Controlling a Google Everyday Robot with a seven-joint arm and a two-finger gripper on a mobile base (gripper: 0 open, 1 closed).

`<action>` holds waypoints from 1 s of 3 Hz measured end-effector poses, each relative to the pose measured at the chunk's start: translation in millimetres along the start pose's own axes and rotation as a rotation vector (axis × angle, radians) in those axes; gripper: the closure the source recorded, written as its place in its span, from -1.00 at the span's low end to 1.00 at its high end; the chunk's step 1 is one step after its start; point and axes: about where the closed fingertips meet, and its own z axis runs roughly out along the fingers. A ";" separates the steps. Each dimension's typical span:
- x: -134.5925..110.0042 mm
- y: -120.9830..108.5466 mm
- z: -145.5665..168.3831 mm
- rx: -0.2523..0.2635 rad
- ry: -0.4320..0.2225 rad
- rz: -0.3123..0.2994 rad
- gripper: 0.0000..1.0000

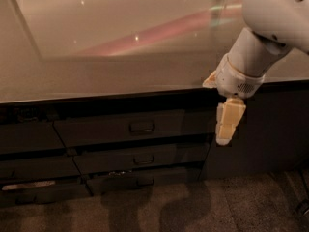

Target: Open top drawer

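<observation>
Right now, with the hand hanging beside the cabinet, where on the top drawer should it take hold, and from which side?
Grip the small bar handle at the centre of the front of the top drawer, coming straight in from the front: that front is flat, and only the bar stands out. The hand hangs to its right, just above the level of the counter.

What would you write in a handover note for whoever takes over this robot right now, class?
Gripper: hangs just above the level of the grey countertop, by the right end of the wide dark grey top drawer.
Drawer: looks shut; its small dark bar handle at centre is untouched.
Done: nothing on the drawer yet.
Left: move left to the handle, grasp it, pull out.
</observation>
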 end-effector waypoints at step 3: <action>2.4 27.1 23.1 -0.032 -0.020 -0.020 -1.00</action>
